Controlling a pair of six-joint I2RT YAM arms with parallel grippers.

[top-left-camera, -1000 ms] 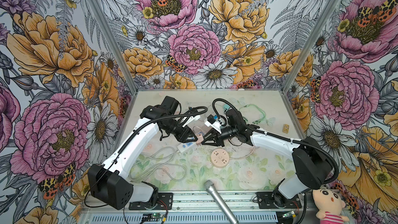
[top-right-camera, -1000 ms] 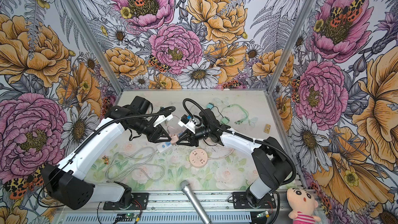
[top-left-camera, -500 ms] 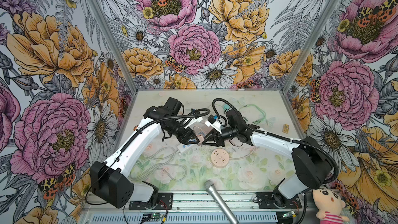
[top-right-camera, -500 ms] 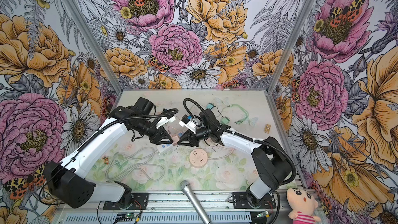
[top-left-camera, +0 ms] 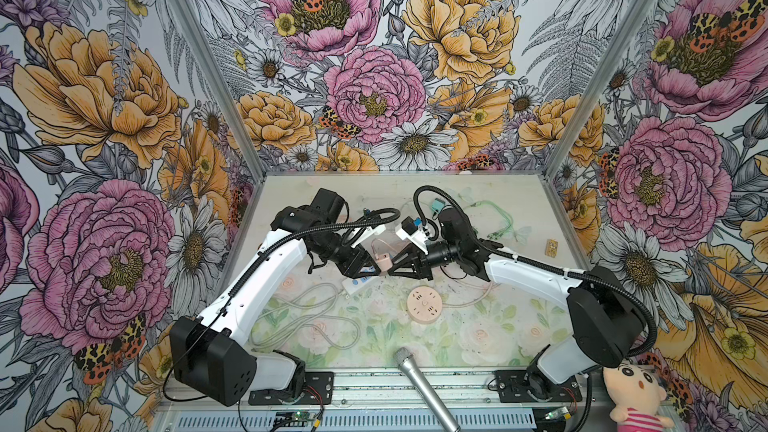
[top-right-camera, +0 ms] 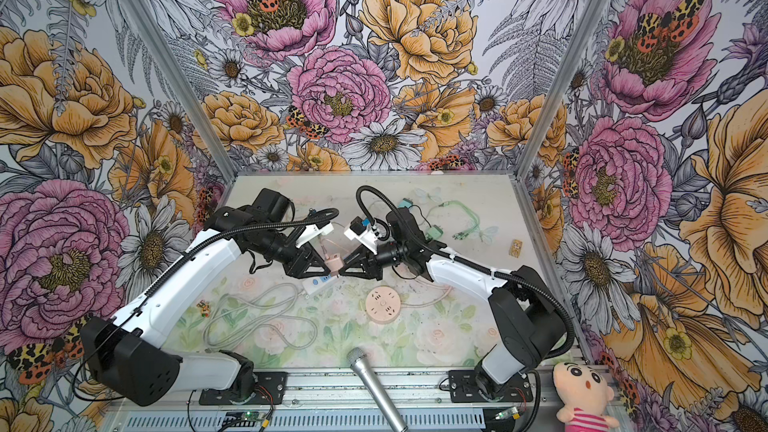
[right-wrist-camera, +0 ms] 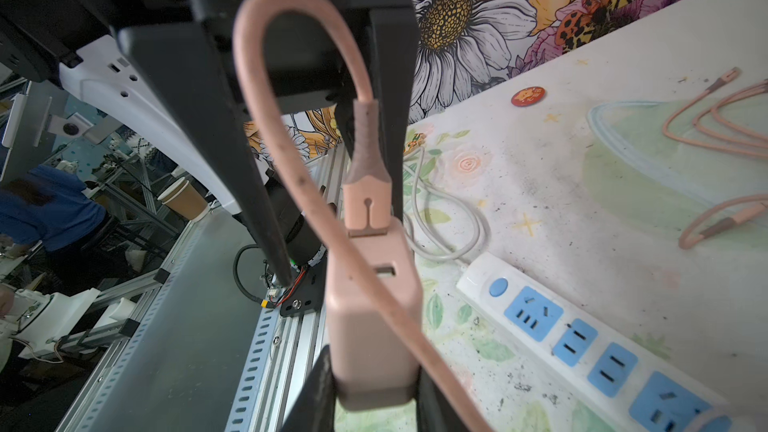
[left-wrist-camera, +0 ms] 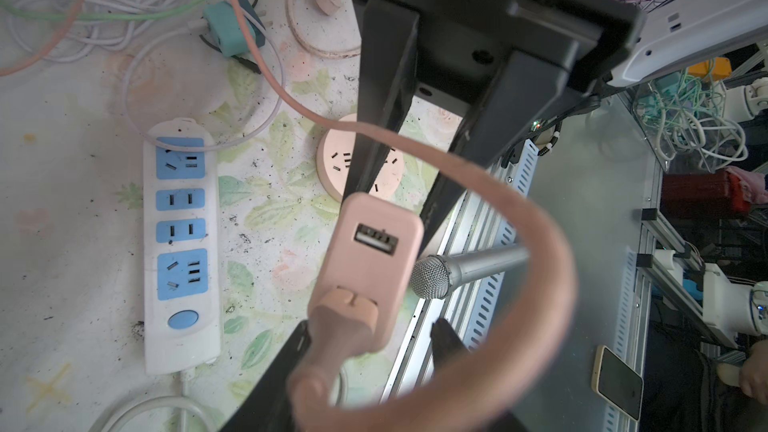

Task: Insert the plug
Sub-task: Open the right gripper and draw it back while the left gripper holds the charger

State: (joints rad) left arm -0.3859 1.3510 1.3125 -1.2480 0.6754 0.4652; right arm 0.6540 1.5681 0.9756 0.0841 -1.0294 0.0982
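The right gripper [right-wrist-camera: 374, 367] is clamped on the base of a pink charger [right-wrist-camera: 372, 317], held above the middle of the table, over the white power strip [top-left-camera: 359, 285]. The plug [right-wrist-camera: 367, 201], on a looping pink cable [right-wrist-camera: 291, 160], sits in one charger port. The left gripper [left-wrist-camera: 370, 328] brackets the plug with its jaws partly open and one side clear of it.
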